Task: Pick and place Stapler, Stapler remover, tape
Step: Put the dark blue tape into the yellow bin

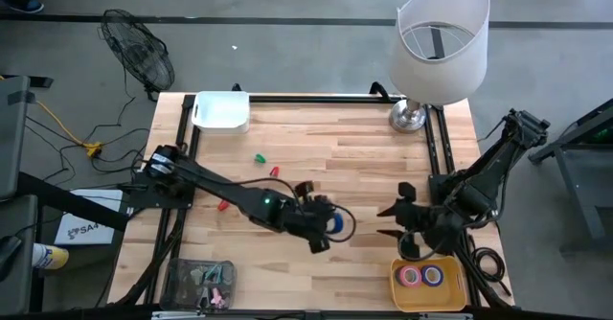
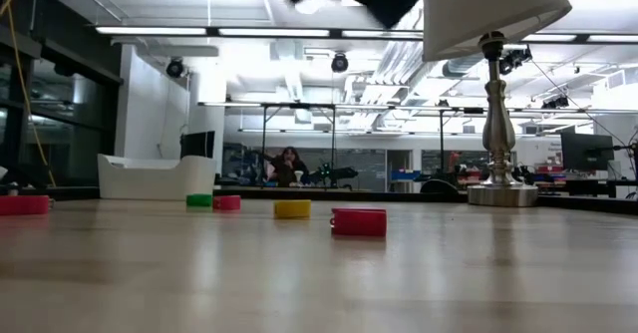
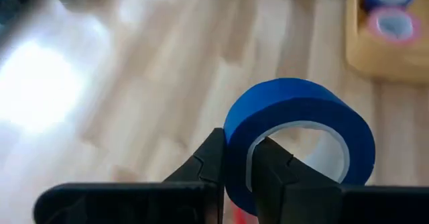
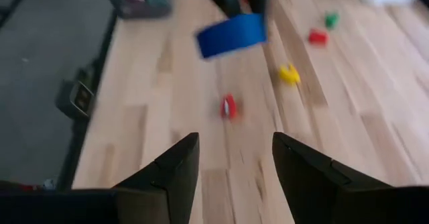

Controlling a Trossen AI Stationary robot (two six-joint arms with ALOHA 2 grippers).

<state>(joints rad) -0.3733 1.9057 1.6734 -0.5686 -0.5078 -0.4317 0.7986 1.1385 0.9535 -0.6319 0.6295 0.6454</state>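
Table: light wooden plank tabletop (image 1: 326, 148).
Lamp: white-shaded lamp on a silver base (image 1: 441, 37), at the far right corner.
Left gripper: (image 3: 236, 177) clenched on the wall of the blue tape roll (image 3: 295, 140), raised above mid-table.
Right gripper: (image 4: 231, 167) fingers parted, empty, near the yellow tray (image 1: 402, 296).
Tray contents: pink and blue tape rolls (image 1: 421, 276).
Small pieces: red, yellow and green items (image 4: 289, 74) scattered mid-table.

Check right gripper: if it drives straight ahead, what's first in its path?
Likely the blue tape roll held by the left gripper; a small red piece lies lower on the table. Depth unclear.
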